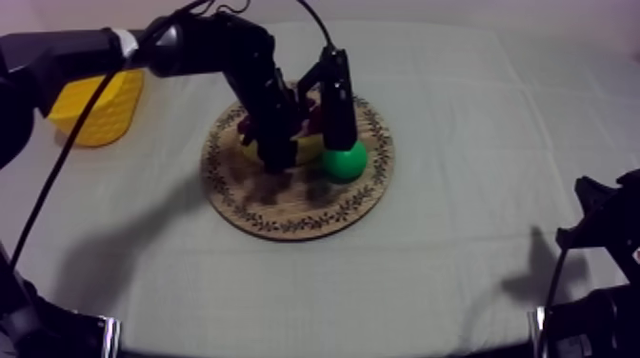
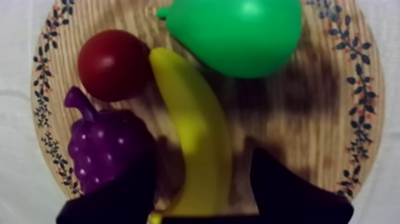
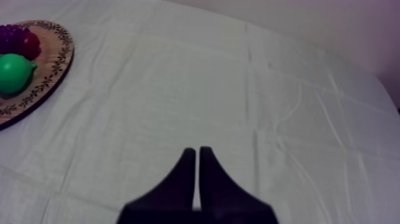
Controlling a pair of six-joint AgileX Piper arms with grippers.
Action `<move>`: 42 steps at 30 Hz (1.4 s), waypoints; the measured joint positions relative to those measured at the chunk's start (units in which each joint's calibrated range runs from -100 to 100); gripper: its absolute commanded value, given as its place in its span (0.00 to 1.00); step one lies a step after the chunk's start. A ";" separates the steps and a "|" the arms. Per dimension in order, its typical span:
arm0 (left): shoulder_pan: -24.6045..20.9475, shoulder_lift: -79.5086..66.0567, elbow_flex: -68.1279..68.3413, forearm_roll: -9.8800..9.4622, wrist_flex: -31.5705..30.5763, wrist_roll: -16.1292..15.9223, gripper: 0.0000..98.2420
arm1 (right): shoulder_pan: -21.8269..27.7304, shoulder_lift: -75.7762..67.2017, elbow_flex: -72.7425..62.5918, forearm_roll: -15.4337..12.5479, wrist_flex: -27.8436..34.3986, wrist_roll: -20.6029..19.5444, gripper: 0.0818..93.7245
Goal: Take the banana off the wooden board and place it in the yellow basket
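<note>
Left wrist view: the left gripper (image 2: 205, 154) is positioned over the round wooden board with a patterned leaf rim (image 2: 364, 107). Its two black fingers (image 2: 291, 193) are set apart, one on each side of the curved yellow toy banana (image 2: 191, 119), which runs lengthwise through the gap between them. A strip of bare wood is visible between the banana and one finger. The other finger lies over the edge of the purple toy bunch of grapes (image 2: 104, 143); whether it touches the banana cannot be determined. The banana lies flat on the wooden board. Beyond the fingertips, the small round red fruit (image 2: 113, 64) touches one flank of the banana, and the green toy pear (image 2: 235, 33) sits against its far end.

Top view: the left arm enters from the upper left, and the left gripper points down at the middle of the wooden board. The yellow basket (image 1: 95, 107) stands on the grey-white cloth (image 1: 476, 124), off the board, well apart from this gripper and back along its arm.

Right wrist view: the right gripper (image 3: 197, 156) has its fingers pressed together as a narrow wedge over bare cloth. The wooden board lies well away from it, ahead and to one side.
</note>
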 measured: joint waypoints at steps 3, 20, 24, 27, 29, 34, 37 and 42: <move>-0.37 1.98 -1.94 0.24 0.74 -0.31 0.61 | 0.00 0.00 0.00 0.00 0.00 0.00 0.00; -0.26 7.17 -4.01 0.92 1.85 -0.63 0.36 | 0.00 0.00 0.00 0.00 0.00 0.00 0.00; -0.05 7.71 -4.54 0.92 2.21 -0.79 0.26 | 0.00 0.00 0.00 0.00 0.00 0.00 0.00; -0.04 8.25 -4.98 0.92 2.61 -0.71 0.22 | 0.00 0.00 0.00 0.00 0.00 0.00 0.00; -0.01 8.45 -5.32 0.92 2.81 -0.63 0.21 | 0.00 0.00 0.00 0.00 0.00 0.00 0.00; -0.02 7.62 -5.07 0.92 2.51 -0.64 0.21 | 0.00 0.00 0.00 0.00 0.00 0.00 0.00; -0.11 5.32 -4.06 0.92 2.78 -0.67 0.21 | 0.00 0.00 0.00 0.00 0.00 0.00 0.00; -0.71 -1.69 -3.07 0.87 5.06 -0.45 0.21 | 0.00 0.00 0.00 0.00 0.00 0.00 0.00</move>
